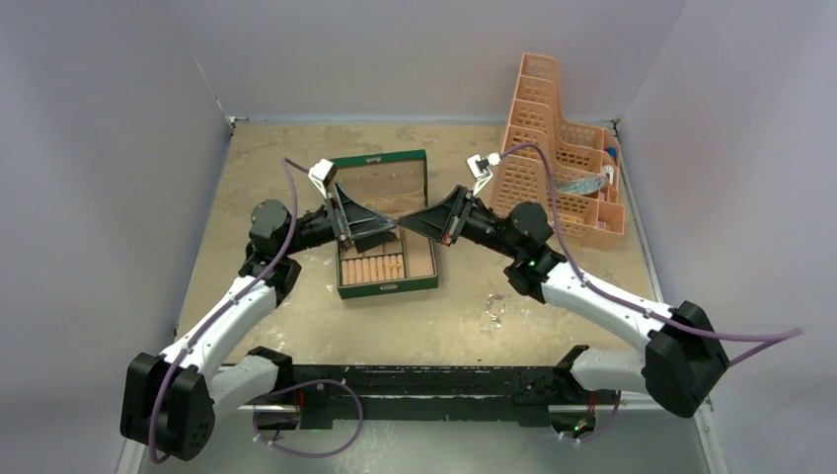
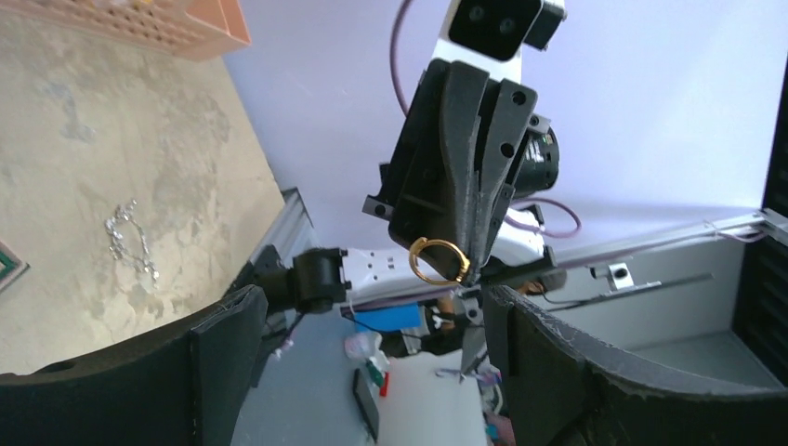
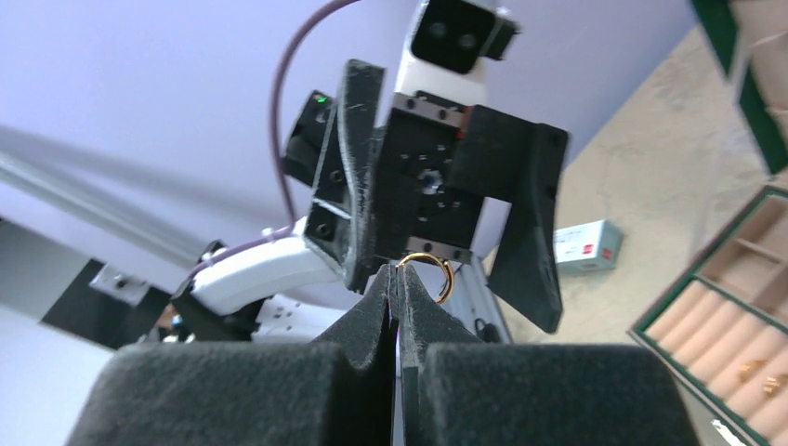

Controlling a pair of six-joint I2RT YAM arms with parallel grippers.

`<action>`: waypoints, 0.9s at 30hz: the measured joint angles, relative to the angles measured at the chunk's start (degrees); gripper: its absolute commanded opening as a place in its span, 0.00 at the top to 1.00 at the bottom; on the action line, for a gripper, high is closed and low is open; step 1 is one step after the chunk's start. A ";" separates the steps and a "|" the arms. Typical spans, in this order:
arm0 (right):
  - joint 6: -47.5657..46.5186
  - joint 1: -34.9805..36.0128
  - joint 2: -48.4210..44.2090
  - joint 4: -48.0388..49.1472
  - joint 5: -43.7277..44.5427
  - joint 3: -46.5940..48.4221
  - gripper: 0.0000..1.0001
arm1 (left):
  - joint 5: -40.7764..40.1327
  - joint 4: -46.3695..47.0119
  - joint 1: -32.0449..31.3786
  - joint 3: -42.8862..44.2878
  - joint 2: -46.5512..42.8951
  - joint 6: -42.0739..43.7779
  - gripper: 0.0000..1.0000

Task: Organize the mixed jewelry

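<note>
My right gripper point(image 3: 398, 274) is shut on a small gold ring point(image 3: 435, 275) and holds it by the rim, above the green box point(image 1: 387, 287). The ring also shows in the left wrist view point(image 2: 437, 260), at the tip of the right gripper point(image 2: 467, 271). My left gripper point(image 2: 367, 325) is open and faces the right one tip to tip, its fingers point(image 2: 223, 353) on either side of the ring without touching it. In the top view the two grippers meet over the box, left point(image 1: 378, 230), right point(image 1: 409, 223). A silvery chain point(image 1: 494, 309) lies on the table point(image 2: 130, 243). Gold rings point(image 3: 757, 372) sit in the box's beige rolls.
The box's lid point(image 1: 380, 178) stands open behind the grippers. An orange lattice organizer point(image 1: 558, 148) stands at the back right. A small white carton point(image 3: 585, 246) lies on the table. Grey walls close in both sides.
</note>
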 measured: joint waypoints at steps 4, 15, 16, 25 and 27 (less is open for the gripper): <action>4.24 0.02 2.71 6.82 -3.61 -1.27 1.00 | 2.71 10.91 0.00 -4.22 1.81 -6.47 0.17; 13.66 1.68 6.60 20.20 -8.07 -2.99 1.00 | 4.50 34.18 0.00 -7.54 5.14 -20.13 0.37; 14.27 1.92 7.15 21.20 -8.13 -3.02 1.00 | 4.52 35.74 0.00 -7.82 5.68 -21.22 0.38; 20.44 3.82 12.00 30.12 -8.85 -3.56 1.00 | 4.50 44.04 0.00 -8.52 7.39 -25.59 0.55; 21.55 3.82 12.09 31.54 -8.81 -4.35 1.00 | 4.50 45.03 0.00 -8.55 7.39 -25.92 0.56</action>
